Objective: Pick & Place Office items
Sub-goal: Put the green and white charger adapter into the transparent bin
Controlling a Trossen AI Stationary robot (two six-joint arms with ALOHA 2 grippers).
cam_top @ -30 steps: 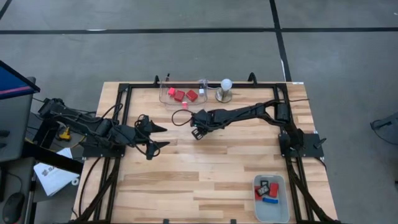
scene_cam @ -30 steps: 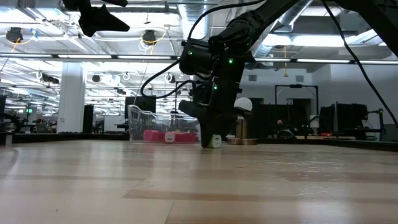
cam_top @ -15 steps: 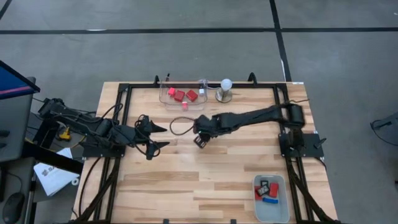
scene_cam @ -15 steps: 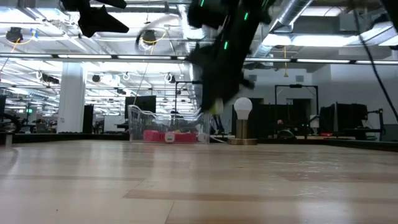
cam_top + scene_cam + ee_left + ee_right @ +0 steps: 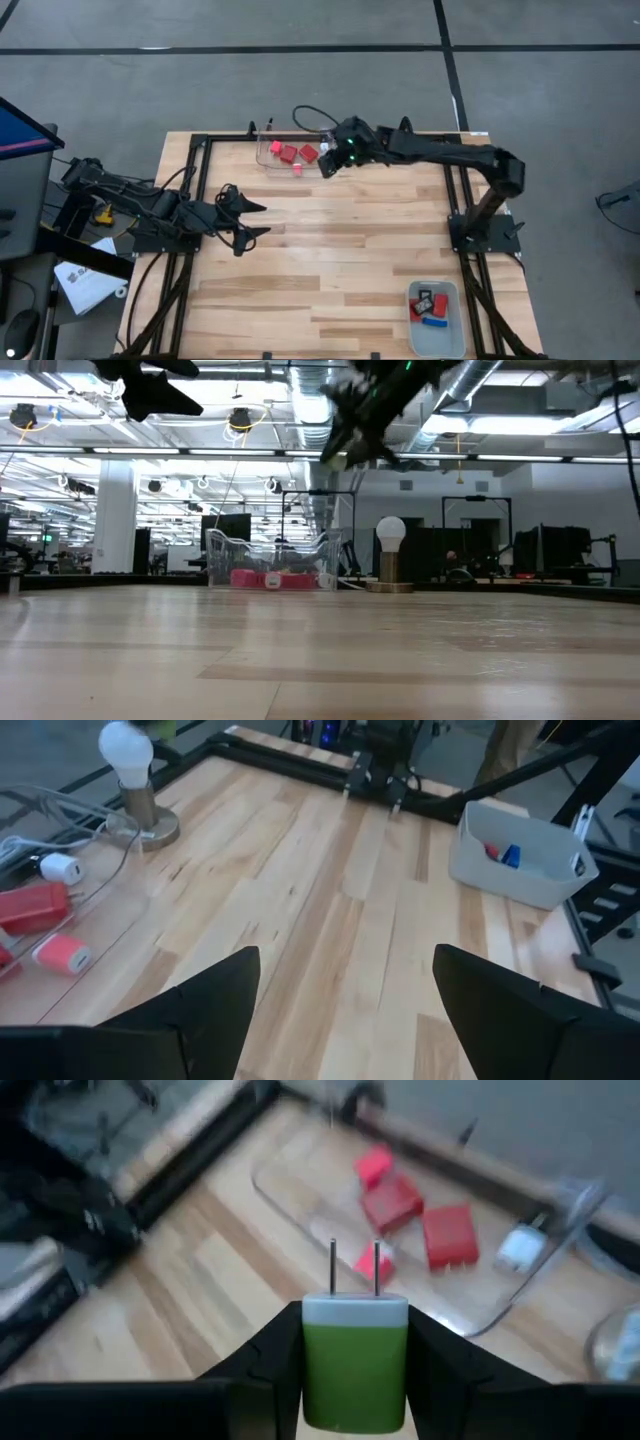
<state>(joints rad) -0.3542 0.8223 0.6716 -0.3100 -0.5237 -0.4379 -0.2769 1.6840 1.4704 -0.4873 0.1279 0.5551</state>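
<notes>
My right gripper (image 5: 333,160) hangs high over the table's far side, just right of the clear tray (image 5: 268,160), and is shut on a green charger block (image 5: 355,1365) with a white cap and two prongs. The tray, on the table, holds red blocks (image 5: 415,1215) and a white one (image 5: 520,1248). A pink block (image 5: 297,170) lies in it too. My left gripper (image 5: 258,220) waits open above the table's left part, touching nothing. In the low view the right gripper (image 5: 345,452) is far above the wood. My right gripper pinches the green block by its two opposite side faces (image 5: 318,1365), one finger (image 5: 265,1365) on each side. The white cap and the prongs (image 5: 355,1265) stick out beyond the fingertips. The block is lifted clear of the table.
A white bulb on a round metal base (image 5: 389,540) stands right of the tray, under the right arm. A grey bin (image 5: 452,335) at the near right corner holds red, black-and-white and blue pieces. White cables (image 5: 40,830) lie by the bulb. Black frame rails line the edges.
The right gripper, shut on the green block, has risen from the wood at mid-table, lifting the block clear. It has swung up and toward the far edge, ending beside the clear tray.
</notes>
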